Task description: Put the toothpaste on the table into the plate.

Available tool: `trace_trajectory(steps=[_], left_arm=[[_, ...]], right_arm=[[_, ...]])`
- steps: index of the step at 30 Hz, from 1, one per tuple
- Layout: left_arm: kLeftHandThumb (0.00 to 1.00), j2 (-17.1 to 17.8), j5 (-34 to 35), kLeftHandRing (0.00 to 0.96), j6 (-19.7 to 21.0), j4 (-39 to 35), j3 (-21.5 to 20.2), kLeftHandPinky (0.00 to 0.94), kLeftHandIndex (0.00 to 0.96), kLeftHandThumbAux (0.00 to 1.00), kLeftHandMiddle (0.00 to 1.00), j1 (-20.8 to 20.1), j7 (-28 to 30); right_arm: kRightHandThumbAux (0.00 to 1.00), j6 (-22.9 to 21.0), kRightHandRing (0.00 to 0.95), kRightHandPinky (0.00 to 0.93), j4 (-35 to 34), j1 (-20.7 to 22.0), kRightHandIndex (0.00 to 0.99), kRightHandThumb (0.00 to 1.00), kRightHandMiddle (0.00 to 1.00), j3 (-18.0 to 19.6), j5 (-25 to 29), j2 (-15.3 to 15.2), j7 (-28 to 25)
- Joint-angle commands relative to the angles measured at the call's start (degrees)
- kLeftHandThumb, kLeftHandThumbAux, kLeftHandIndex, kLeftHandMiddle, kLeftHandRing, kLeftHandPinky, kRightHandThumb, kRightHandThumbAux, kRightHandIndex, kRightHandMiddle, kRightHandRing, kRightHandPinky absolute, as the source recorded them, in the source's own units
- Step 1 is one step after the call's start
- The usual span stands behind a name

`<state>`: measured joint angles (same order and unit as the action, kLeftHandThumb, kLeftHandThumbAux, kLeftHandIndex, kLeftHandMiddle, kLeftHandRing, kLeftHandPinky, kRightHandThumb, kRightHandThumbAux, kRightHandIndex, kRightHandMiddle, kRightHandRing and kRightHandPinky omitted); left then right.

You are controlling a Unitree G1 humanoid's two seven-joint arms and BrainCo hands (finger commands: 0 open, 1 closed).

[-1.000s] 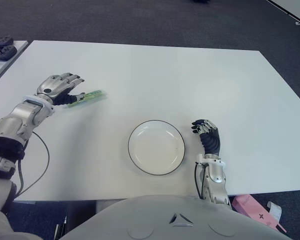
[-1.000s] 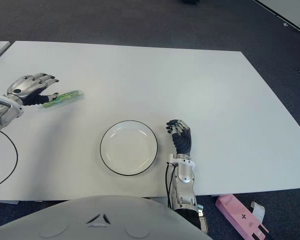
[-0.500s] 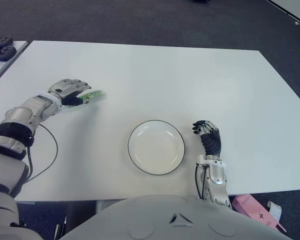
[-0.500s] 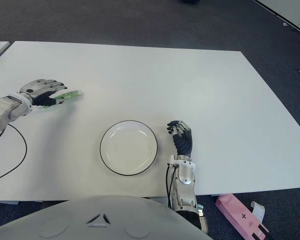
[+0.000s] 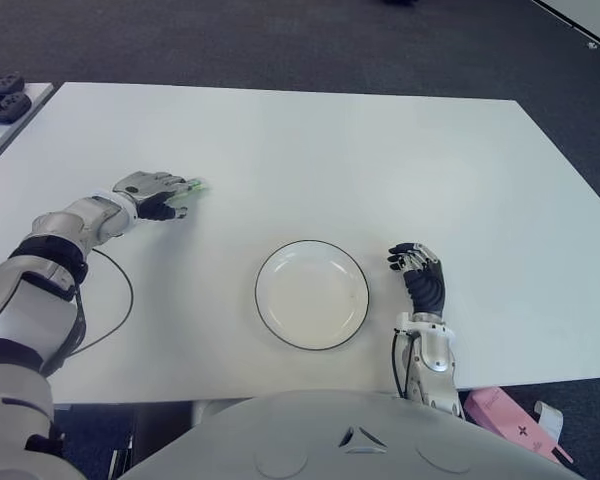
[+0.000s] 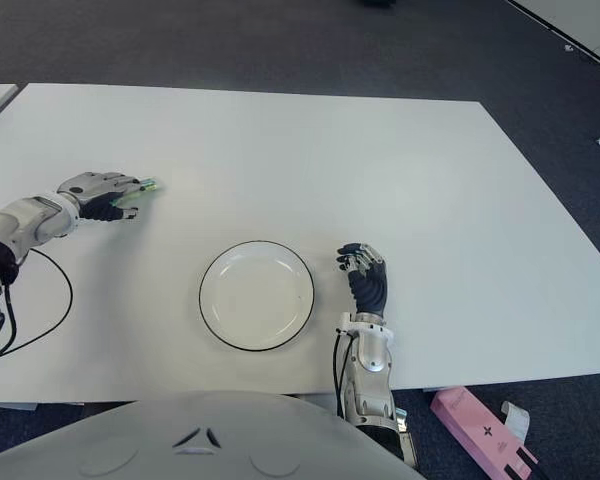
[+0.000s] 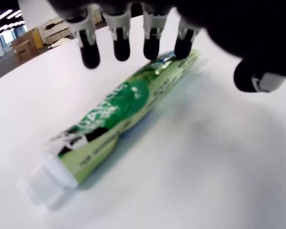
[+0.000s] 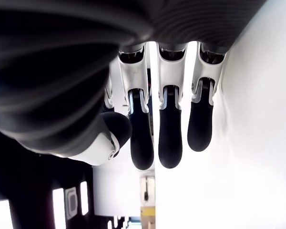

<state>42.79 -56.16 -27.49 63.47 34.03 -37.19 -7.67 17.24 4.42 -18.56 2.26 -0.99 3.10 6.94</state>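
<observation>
left hand (image 5: 158, 193) out over the tube (image 7: 119, 121), well to the left of the plate (image 5: 312, 294) and a bit farther up the table (image 5: 380, 160). fingers (image 7: 121, 44) spread and hanging just above the green toothpaste tube, thumb off to one side, nothing gripped. tube lying flat on the white top, white cap end pointing back toward the palm, the far end tucked under the fingertips; only a sliver of green showing past the knuckles (image 6: 146, 185) from the head camera. can't tell from here whether the fingertips are touching the tube or just above it.

right hand (image 5: 423, 282) just right of the plate, near the front edge, fingers (image 8: 170, 133) gently curled and relaxed, holding nothing.

plate round, white, dark-rimmed, nothing in it, sitting near the front middle of the table. tube well apart from it, outside the rim entirely.

black cable (image 5: 105, 325) looping on the table left of the plate, under the left forearm. pink box (image 6: 480, 433) down on the floor, right of the plate and past the table's front edge.
</observation>
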Motion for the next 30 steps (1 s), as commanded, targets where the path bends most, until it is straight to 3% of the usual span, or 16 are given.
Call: trace_trajectory(steps=[1, 6, 16, 30], left_arm=[[0.540, -1.7, 0.0, 0.063, -0.5, 2.5, 1.7, 0.214, 0.000, 0.208, 0.024, -0.8, -0.5], [0.558, -3.8, 0.6, 0.083, 0.0, 4.2, 2.5, 0.236, 0.000, 0.222, 0.033, -1.5, 0.6], [0.601, -8.3, 2.1, 0.137, 4.8, 9.8, 3.5, 0.291, 0.000, 0.234, 0.050, -1.9, 2.0], [0.652, -10.2, 7.5, 0.183, 9.5, 12.3, 2.5, 0.311, 0.000, 0.226, 0.071, -1.0, 4.9]], right_arm=[[0.727, -0.8, 0.487, 0.475, 0.6, -0.4, 0.428, 0.710, 0.490, 0.0, -0.1, 0.4, 0.1], [0.727, -0.8, 0.484, 0.473, 0.4, -0.5, 0.428, 0.709, 0.490, 0.0, 0.1, 0.5, 0.1], [0.727, -1.1, 0.489, 0.486, -0.6, -1.2, 0.428, 0.709, 0.490, 0.0, 0.6, 0.6, -0.1], [0.727, -0.8, 0.488, 0.475, -1.1, -1.9, 0.429, 0.709, 0.494, 0.5, 0.6, 0.0, -0.6]])
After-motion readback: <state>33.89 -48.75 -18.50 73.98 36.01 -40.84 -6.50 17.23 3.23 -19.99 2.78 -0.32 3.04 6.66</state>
